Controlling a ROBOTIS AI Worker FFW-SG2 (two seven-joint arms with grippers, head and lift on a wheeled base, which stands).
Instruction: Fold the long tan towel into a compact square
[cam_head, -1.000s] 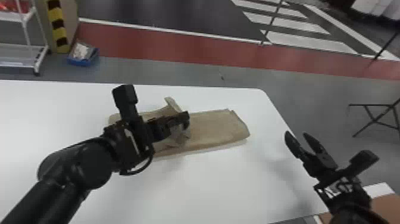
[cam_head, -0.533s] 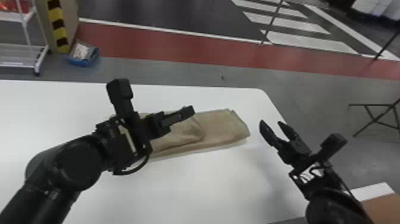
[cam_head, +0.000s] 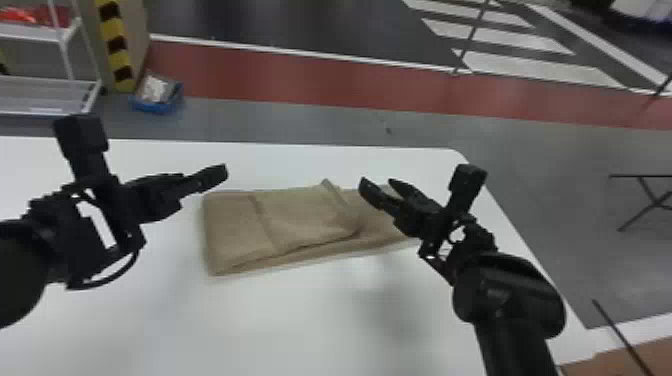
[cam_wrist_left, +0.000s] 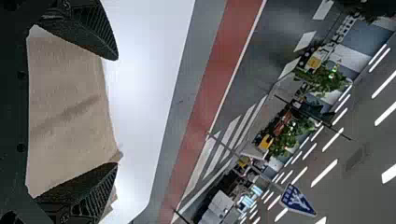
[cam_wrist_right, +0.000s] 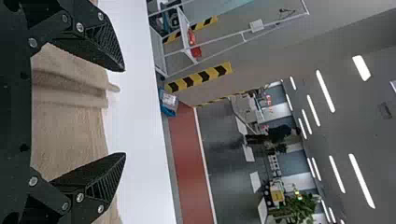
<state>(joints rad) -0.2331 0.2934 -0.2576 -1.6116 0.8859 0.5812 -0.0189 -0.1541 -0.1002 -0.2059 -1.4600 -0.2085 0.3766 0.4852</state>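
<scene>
Towel (cam_head: 237, 225): on the white table (cam_head: 300, 325), part folded, long side running left to right. Upper flap (cam_head: 305, 215) stops short of the right end, far corner poking up. Layer count unclear; near edge shows a dark gap between layers, can't see inside it.

Left claw (cam_head: 220, 174): open, holding nothing, near the towel's far left corner in head view. Fingers look merged there, but left wrist view has them well apart, towel visible between. Can't tell the height over the cloth.

Right claw (cam_head: 377, 183): open too, empty, over the towel's right part in head view. It hides some of that end, so the edge there is hard to read. Right wrist view shows a ridge in the cloth between the fingers; rest of the towel is cut off by the claw body.

Left arm (cam_head: 17, 275) clipped by the left edge. Blue bin (cam_head: 150, 106) on the floor past the table, pale contents, can't identify. Brown surface (cam_head: 600, 367) bottom right, cut off.
</scene>
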